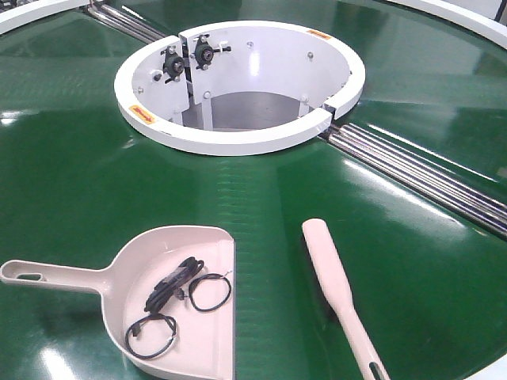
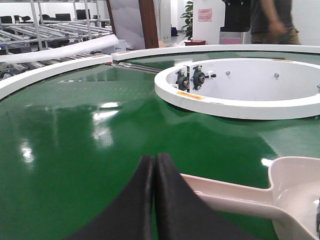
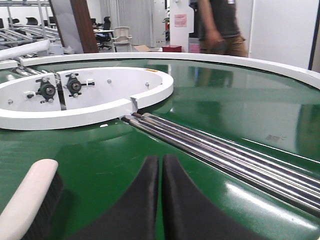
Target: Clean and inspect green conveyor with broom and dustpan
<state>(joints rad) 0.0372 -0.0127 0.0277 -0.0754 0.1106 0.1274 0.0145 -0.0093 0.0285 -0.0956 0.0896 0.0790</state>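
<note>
Conveyor (image 1: 71, 182), broad, glossy, likely slick underneath the tools. White ring (image 1: 238, 138) at centre; rollers (image 1: 420, 178) running toward the right edge. Dustpan (image 1: 178, 293) near the front edge, left of middle, handle pointing left, straight lip to the right, black cable loops (image 1: 170, 305) inside. Probably light, stiff plastic, apt to skid; best taken by the handle. Broom (image 1: 337, 289) just right of it, apart, head toward the ring, narrow handle toward the front edge; handle the natural hold. Left gripper (image 2: 154, 165) pressed together, empty, beside the dustpan handle. Right gripper (image 3: 161, 167) likewise closed, empty, right of the broom head.
</note>
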